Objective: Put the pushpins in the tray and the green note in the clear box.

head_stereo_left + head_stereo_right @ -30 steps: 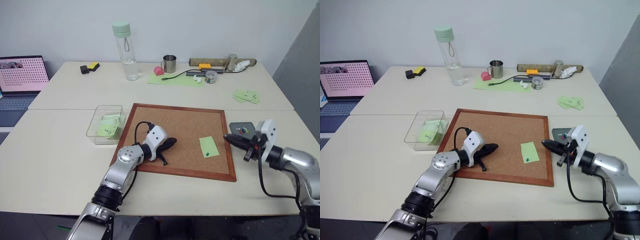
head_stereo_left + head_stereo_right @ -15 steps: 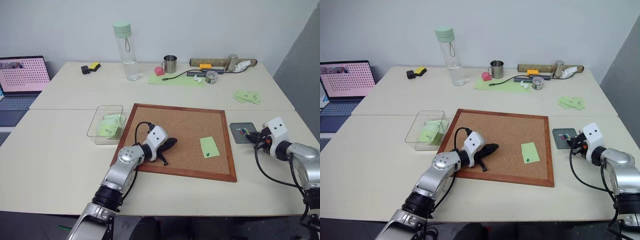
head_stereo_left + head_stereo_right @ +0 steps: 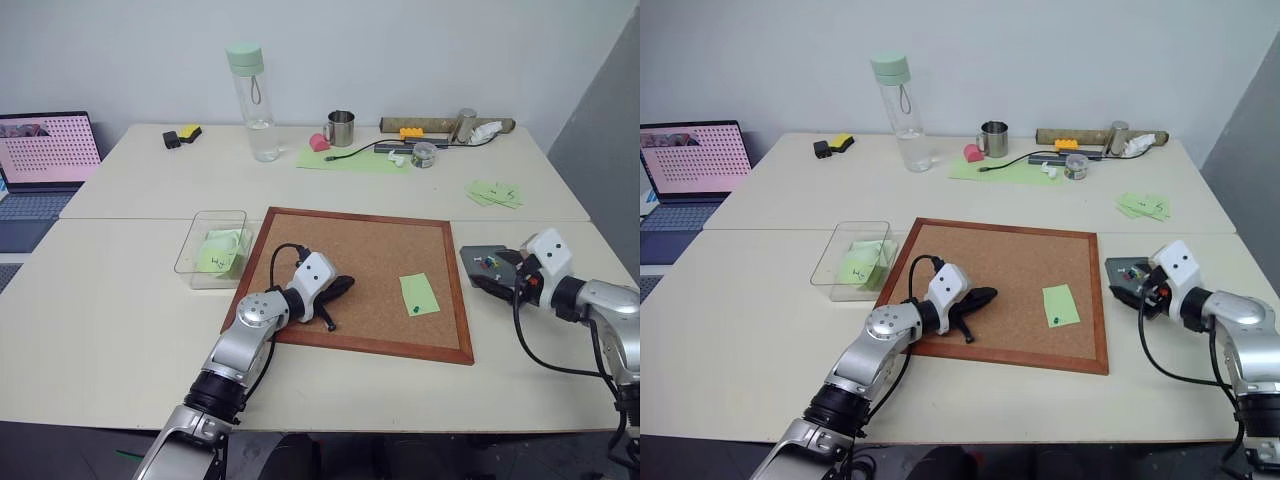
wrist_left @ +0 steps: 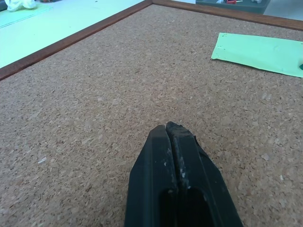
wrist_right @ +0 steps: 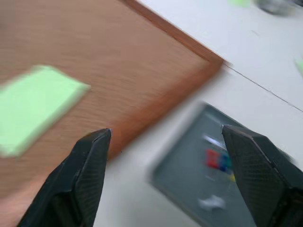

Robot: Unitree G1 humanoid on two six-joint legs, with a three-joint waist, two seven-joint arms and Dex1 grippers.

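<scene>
The light green note (image 3: 418, 293) lies on the corkboard (image 3: 350, 250), with a green pushpin (image 3: 412, 309) stuck in its near corner. The dark grey tray (image 3: 468, 254) sits just right of the board. A red pushpin (image 5: 211, 157) lies in it among other small bits. My right gripper (image 3: 493, 283) is open, low over the tray's near side; its fingers (image 5: 92, 156) straddle the tray (image 5: 184, 175). My left gripper (image 3: 340, 287) rests shut and empty on the cork, left of the note (image 4: 260, 47). The clear box (image 3: 188, 255) stands left of the board with written green notes inside.
At the back stand a clear bottle (image 3: 250, 100), a metal mug (image 3: 339, 127), a large green sheet (image 3: 350, 158) with cables and small items. More green notes (image 3: 492, 192) lie at the right. A laptop (image 3: 45, 150) sits far left.
My right gripper has gone from shut to open and shifted a little to the right, staying by the tray. The left arm has not moved.
</scene>
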